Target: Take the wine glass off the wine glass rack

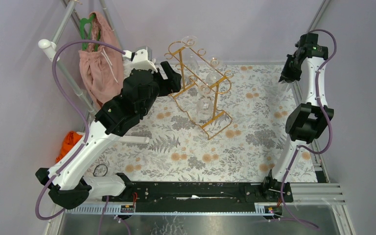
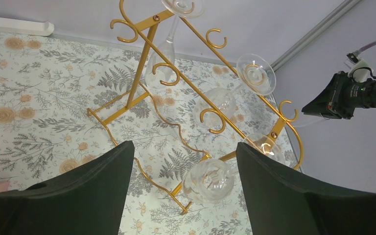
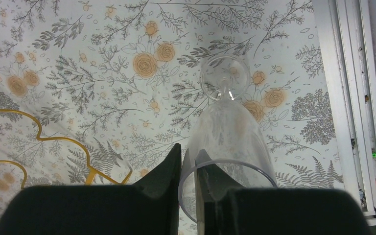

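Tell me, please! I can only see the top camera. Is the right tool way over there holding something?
Observer: Yes. The right wrist camera shows the right tool shut on the rim of a wine glass, with the glass's foot pointing at the flowery cloth.
Child: Wow! Is the left tool grabbing one too?
Observer: No. Its wrist camera shows the left tool open and empty. It faces the wine glass rack, with a hanging glass straight ahead.

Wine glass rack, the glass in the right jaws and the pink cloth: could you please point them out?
wine glass rack (image 2: 137,78): left wrist view, gold upright leg.
held wine glass (image 3: 227,132): right wrist view, its bowl.
pink cloth (image 1: 95,68): top external view, hanging middle.
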Available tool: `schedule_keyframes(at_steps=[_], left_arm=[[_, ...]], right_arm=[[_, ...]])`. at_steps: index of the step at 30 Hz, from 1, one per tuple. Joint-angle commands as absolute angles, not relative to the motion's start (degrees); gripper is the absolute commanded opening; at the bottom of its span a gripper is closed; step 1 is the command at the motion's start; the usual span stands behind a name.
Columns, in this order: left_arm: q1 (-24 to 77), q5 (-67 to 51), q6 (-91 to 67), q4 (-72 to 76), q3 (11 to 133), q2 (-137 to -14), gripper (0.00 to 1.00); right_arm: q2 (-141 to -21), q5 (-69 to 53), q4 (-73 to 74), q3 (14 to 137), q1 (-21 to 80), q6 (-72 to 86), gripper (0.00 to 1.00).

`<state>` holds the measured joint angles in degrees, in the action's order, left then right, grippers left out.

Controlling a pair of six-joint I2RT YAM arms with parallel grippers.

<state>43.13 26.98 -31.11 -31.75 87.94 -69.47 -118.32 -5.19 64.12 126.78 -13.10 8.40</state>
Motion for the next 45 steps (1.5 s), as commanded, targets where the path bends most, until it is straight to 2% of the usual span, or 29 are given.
schedule_keyframes(at_steps=[1,43,45], left_arm=[[43.5,27.33,-29.63,-30.32,88.26,-69.07,0.84],[41.79,27.71,-30.27,-29.66,85.49,-68.22,0.9],[41.67,27.73,-30.38,-29.64,85.46,-68.37,0.9]], right_arm=[[-116.92,-4.62,64.86,127.91,-12.74,8.13,0.0],[-121.89,1.31,66.17,125.68,-12.66,8.67,0.0],[-121.9,2.09,66.16,125.7,-12.65,9.16,0.05]])
